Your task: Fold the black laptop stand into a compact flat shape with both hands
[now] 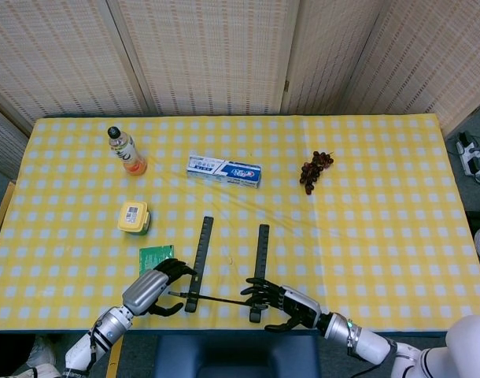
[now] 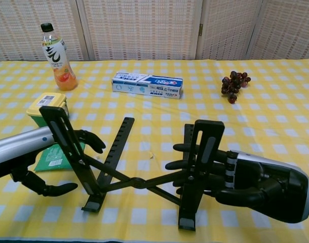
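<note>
The black laptop stand (image 2: 137,182) stands unfolded near the table's front edge; its two flat rails (image 1: 203,253) lie parallel, joined by crossed struts. My left hand (image 2: 20,152) cups the left raised arm (image 2: 68,144), fingers curled behind it and thumb hanging apart below; the same hand shows at the lower left (image 1: 149,290). My right hand (image 2: 256,179) grips the right raised arm (image 2: 201,157), fingers reaching behind it and thumb at the front. In the head view the right hand (image 1: 291,298) sits at the right rail's near end.
A juice bottle (image 1: 127,151), a toothpaste box (image 1: 224,170) and grapes (image 1: 313,171) lie across the far half of the yellow checked cloth. A yellow-lidded tub (image 2: 47,104) and a green packet (image 2: 50,158) sit just left of the stand. The table's front edge (image 1: 224,329) is close.
</note>
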`<state>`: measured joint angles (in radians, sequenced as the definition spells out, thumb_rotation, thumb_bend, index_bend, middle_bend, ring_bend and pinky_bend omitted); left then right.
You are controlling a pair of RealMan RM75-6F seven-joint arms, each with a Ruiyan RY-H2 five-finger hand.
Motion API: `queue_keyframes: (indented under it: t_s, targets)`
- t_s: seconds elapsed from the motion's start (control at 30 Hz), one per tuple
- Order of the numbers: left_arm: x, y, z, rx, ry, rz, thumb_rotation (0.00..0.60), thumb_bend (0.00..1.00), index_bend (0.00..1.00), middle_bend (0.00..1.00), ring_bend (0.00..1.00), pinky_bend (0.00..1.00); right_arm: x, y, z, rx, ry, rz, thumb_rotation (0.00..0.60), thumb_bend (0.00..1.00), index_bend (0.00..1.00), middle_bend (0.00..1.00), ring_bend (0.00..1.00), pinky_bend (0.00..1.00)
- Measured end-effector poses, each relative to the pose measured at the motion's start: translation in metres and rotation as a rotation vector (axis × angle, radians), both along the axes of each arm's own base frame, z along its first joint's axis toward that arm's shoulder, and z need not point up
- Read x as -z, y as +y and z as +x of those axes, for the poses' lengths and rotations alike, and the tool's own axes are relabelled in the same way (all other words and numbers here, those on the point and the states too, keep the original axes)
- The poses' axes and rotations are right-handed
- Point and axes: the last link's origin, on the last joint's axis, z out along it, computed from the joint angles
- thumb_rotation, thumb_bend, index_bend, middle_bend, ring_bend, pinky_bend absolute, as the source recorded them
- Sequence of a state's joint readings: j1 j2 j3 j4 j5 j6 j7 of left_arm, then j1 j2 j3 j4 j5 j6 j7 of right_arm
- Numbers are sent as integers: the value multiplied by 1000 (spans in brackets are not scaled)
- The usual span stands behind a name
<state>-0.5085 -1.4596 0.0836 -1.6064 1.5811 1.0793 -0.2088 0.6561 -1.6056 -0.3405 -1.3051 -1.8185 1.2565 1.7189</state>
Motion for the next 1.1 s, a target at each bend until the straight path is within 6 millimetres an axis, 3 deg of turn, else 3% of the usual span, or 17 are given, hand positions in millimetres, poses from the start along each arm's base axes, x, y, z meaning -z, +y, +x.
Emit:
queue_keyframes:
  t_s: [0.27,0.47,0.77,1.1]
  targets:
    - [-2,1,1,2,-6,8,600,371,229,251,144,115,-6,-3,6,-185,132,-239,600,262,35,93,92,1]
    - [-9,4,1,7,-12,39,600,371,217,197,92,72,-7,-7,22,-254,182,-384,600,262,0,18,14,0]
    - [-34,13,-2,32,28,176,600,374,161,144,40,15,3,-20,44,-234,213,-501,600,262,0,0,0,0]
    - [-53,14,-6,17,20,294,600,374,160,144,39,14,5,-42,51,-159,260,-569,600,262,0,0,0,0]
